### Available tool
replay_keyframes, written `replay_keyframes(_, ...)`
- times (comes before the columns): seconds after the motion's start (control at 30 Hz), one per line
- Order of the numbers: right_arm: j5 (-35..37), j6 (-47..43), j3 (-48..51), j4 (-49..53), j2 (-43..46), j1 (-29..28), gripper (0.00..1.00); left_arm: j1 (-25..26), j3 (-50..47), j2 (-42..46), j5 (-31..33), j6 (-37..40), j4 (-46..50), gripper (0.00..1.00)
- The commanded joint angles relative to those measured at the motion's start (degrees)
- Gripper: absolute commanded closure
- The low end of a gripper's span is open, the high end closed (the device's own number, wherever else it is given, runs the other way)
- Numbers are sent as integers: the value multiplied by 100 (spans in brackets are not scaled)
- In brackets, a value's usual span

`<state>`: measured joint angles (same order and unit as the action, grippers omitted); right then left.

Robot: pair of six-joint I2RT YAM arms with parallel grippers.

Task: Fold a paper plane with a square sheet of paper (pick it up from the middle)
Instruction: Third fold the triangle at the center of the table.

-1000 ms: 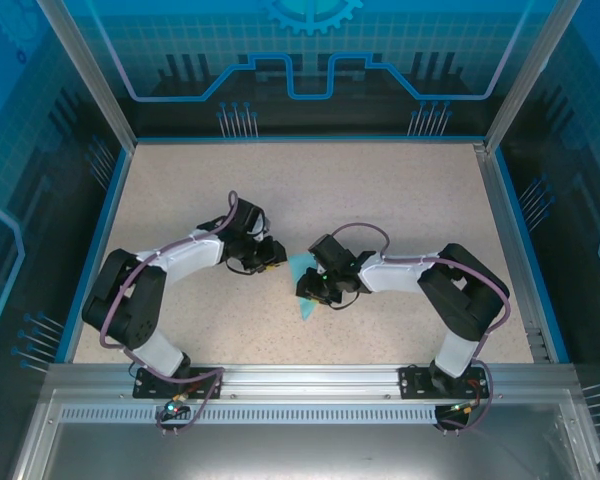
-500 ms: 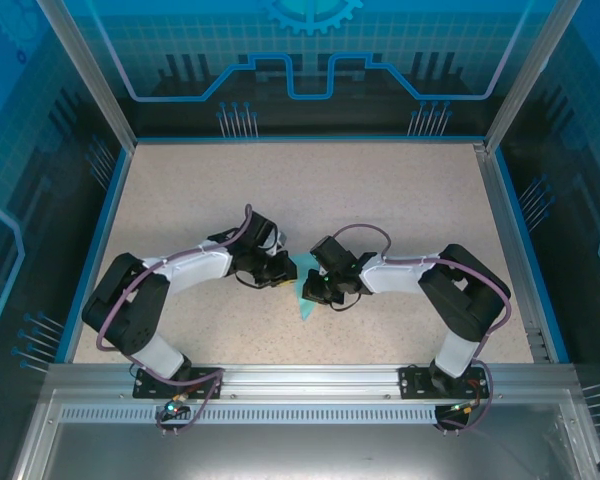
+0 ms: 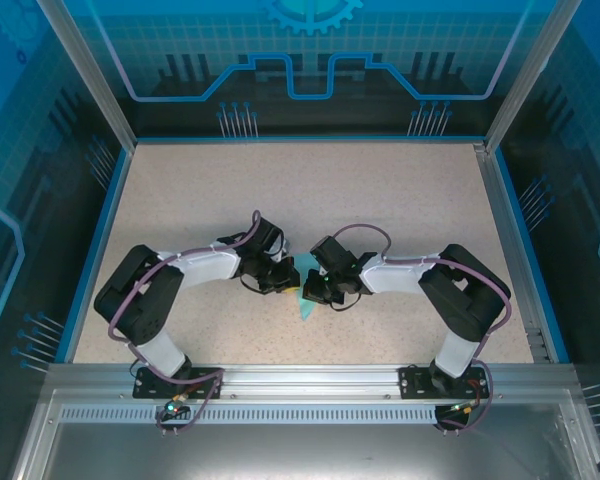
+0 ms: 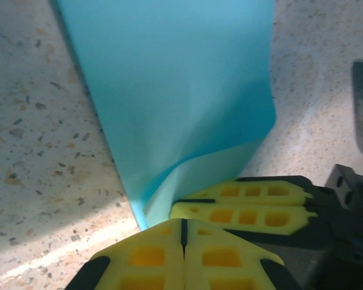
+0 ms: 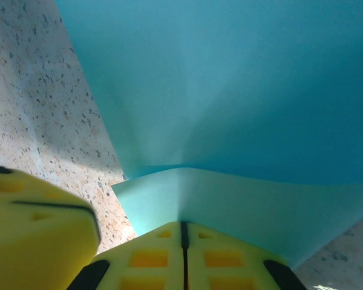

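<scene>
Left claw: jaws seen pressed flat together, no gap at the seam. A raised lip of the sheet of paper is seen just past the tips, but the claw is judged to be pinching nothing, still moving above and beside the sheet's folded edge.

Directly ahead of this claw the sheet is laid out as a long band running straight away from the tips, flat on the speckled worktop except for the buckle at the folded edge. Just beside and to the right of the tips, the right claw's yellow fingers are seen touching or almost touching the same edge.

Right claw: likewise closed tight, with a pale fold of the sheet drawn up into the seam; the rest spreads ahead and to the right of it.

From above, the two claws are met nose to nose, left and right, with the sheet between and below them, its pointed end sticking out toward the arm bases. The long axis is thus judged to lie crosswise to the line joining the claws.

Neither arm is nearer; the right claw is held still at the sheet's folded edge, while the left claw is moving in beside it. The right claw is judged to be about to open, with both claws staying low at the sheet.
</scene>
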<state>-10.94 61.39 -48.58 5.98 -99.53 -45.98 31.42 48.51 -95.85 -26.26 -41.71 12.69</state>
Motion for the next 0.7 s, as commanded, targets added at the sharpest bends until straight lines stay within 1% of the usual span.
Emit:
replay_keyframes(0.0,162,-21,181,558,-49,18,94,71,62,-140,-114,-37,-51,97)
replay_keyframes(0.2,154,-21,173,554,-67,19,93,123,96,-304,-109,-15,-75,99)
replay_keyframes(0.33,141,-21,186,538,-37,19,94,130,121,-420,96,27,54,99)
replay_keyframes(0.43,100,-47,254,378,87,23,93,135,144,-551,282,76,180,99)
replay_keyframes(0.67,-93,-276,452,-178,556,29,92,143,136,-650,460,102,282,100)
